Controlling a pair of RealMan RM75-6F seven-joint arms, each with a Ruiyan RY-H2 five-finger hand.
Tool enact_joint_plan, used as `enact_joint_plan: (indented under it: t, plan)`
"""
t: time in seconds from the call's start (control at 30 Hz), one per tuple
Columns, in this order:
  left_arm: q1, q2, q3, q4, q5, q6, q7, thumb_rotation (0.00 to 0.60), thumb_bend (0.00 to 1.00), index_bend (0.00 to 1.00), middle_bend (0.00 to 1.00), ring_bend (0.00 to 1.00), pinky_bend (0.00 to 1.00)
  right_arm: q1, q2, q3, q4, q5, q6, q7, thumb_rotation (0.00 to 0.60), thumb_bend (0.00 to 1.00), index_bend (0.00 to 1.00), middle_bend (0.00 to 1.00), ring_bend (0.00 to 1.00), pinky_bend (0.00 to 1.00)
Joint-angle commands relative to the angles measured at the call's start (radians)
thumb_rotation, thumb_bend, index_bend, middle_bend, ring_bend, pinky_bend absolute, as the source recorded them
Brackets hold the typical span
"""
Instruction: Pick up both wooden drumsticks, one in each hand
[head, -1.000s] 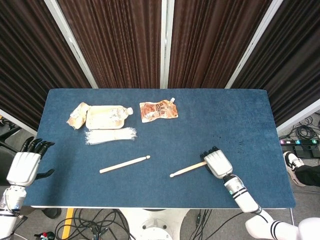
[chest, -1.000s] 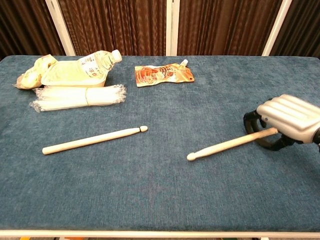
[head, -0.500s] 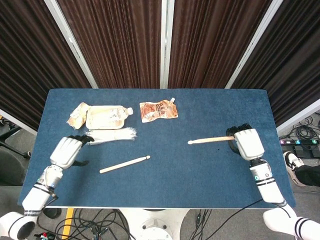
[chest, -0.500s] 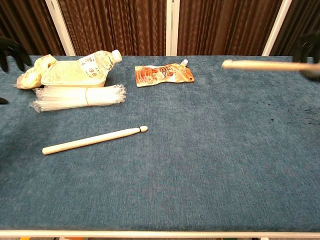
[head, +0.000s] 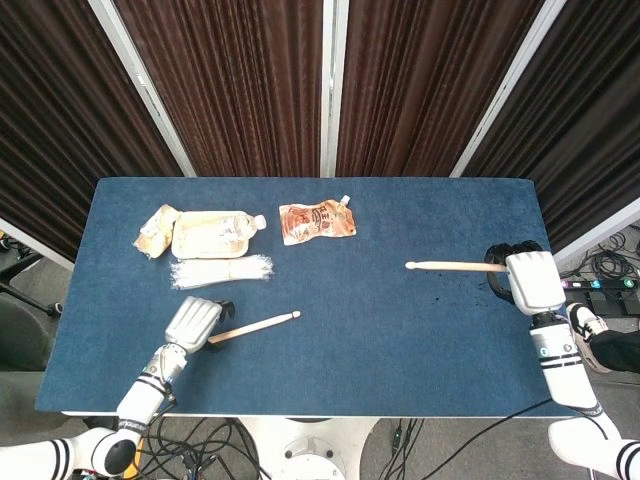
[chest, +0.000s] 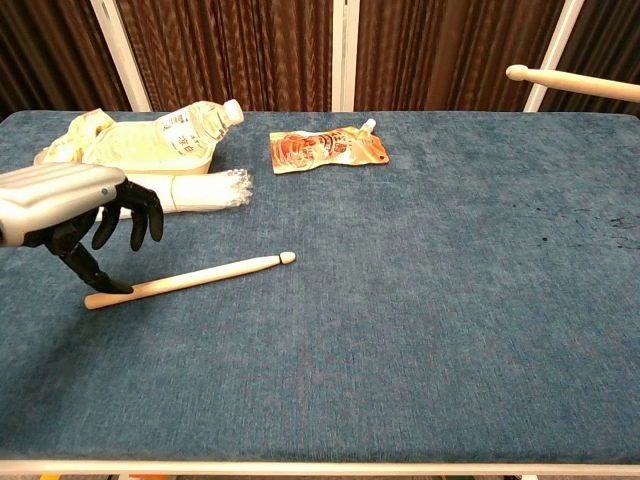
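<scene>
Right hand (head: 527, 278) near the table's right edge, fingers wrapped around the butt of one drumstick (head: 455, 266), raised clear of the cloth with its tip pointing inward. Left hand (chest: 62, 203) hovering over the butt of the second drumstick (chest: 200, 277), lying flat; fingers apart and curled downward, thumb tip at the wood, apparently poised to grasp. Blue-covered table (head: 400, 330), brown curtains (head: 240, 80) behind
</scene>
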Motion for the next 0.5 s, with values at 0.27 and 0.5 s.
enact_joint_plan:
  t: [0.27, 0.5]
  plan:
    - [0.007, -0.078, 0.019, 0.046, -0.112, 0.03, 0.074, 0.541, 0.09, 0.43, 0.51, 0.65, 0.72, 0.005, -0.028, -0.014, 0.046, -0.006, -0.014, 0.044, 0.6, 0.47, 0.72, 0.65, 0.5, 0.37]
    - [0.0, -0.097, 0.019, 0.06, -0.144, 0.036, 0.098, 0.482, 0.13, 0.43, 0.56, 0.67, 0.73, 0.007, -0.034, -0.017, 0.057, -0.008, -0.016, 0.056, 0.6, 0.47, 0.72, 0.65, 0.5, 0.37]
